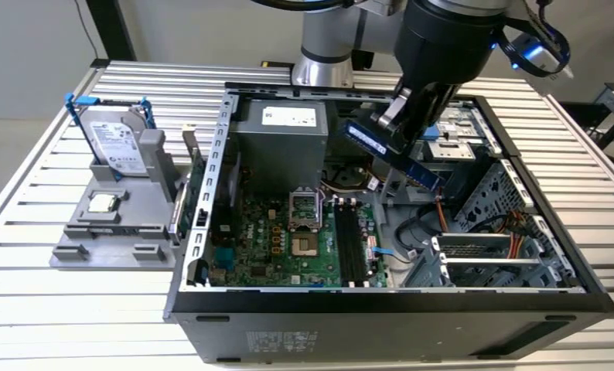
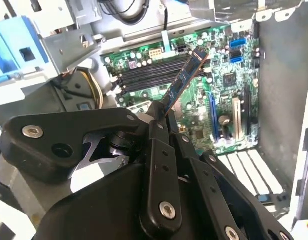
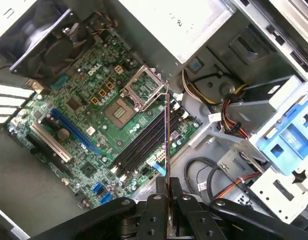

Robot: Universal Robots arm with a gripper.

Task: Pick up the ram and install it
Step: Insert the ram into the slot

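I am gripping the ram (image 1: pixel 418 168) tight in my gripper (image 1: pixel 400 122), up in the air over the open computer case (image 1: pixel 390 300). It is leaning now. I think it should be sitting straight over the long black slots (image 1: pixel 350 243) first.

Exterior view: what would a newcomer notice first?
The gripper, shut on the ram, holds the stick tilted in the air above the open computer case. Below it on the motherboard, the black memory slots look empty. At the exterior view's left, outside the case, a hard drive with blue rails stands upright in a grey holder.
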